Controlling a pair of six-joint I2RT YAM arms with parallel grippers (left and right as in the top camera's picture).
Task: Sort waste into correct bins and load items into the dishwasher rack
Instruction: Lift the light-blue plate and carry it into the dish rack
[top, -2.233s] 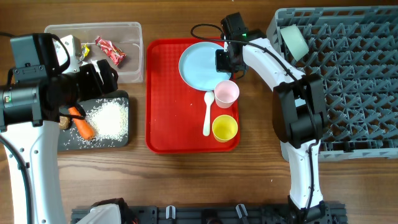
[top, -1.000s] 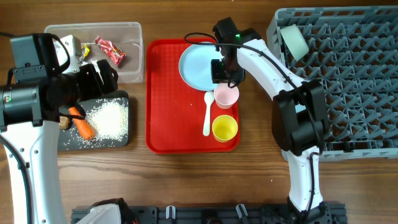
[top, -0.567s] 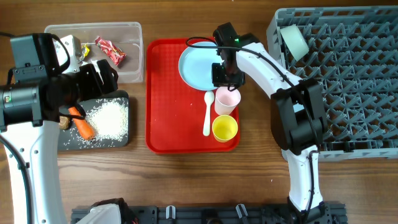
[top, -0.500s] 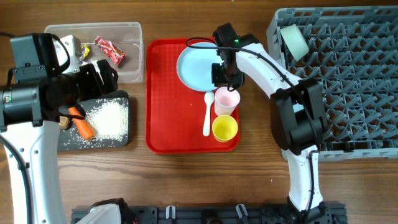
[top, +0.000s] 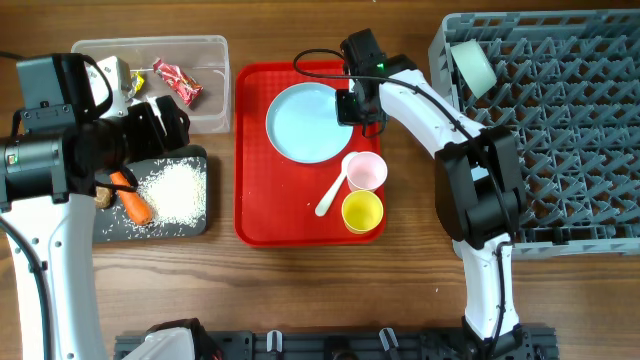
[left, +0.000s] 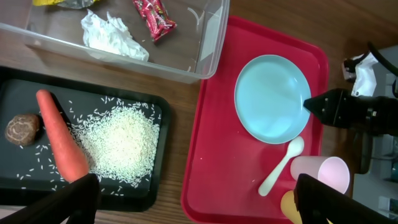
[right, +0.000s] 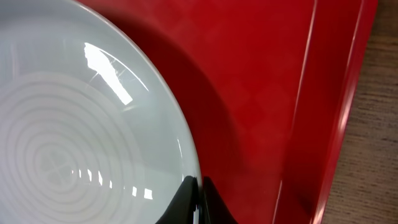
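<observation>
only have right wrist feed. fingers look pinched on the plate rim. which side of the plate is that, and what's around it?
Observer: Overhead shows the right gripper shut on the plate at the edge facing the dishwasher rack.
Operator: anything close to that edge?
Observer: The pink cup stands just off the rim, on the robot's side of your grip, and the white spoon lies slanted beside it.
Operator: rack loaded yet?
Observer: One pale green cup lies on its side in the rack corner nearest the plate.
</observation>
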